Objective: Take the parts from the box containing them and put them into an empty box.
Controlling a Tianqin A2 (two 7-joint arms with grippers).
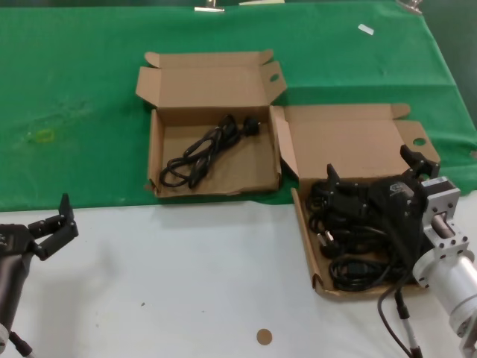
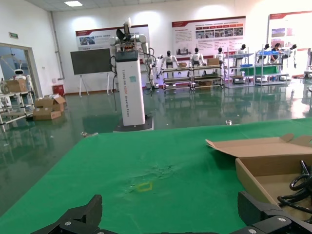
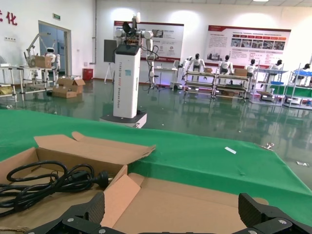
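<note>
Currently the right gripper (image 1: pixel 375 176) hangs over the far half of the full box (image 1: pixel 307 237), fingers spread wide with nothing pinched between them, just above the piled cable bundles (image 1: pixel 358 239). That box sits at the near right of the surface (image 1: pixel 186 276), straddling the edge of the green cloth (image 1: pixel 74 89), lid open toward the far side. Second box (image 1: pixel 155 149) is just left of the full box and a bit farther back, on the green cloth, lid open; one cable bundle (image 1: pixel 205 149) lies loose inside it. Left gripper (image 1: pixel 54 221) is parked well left of the second box, over the white part of the surface, fingers spread, holding nothing
</note>
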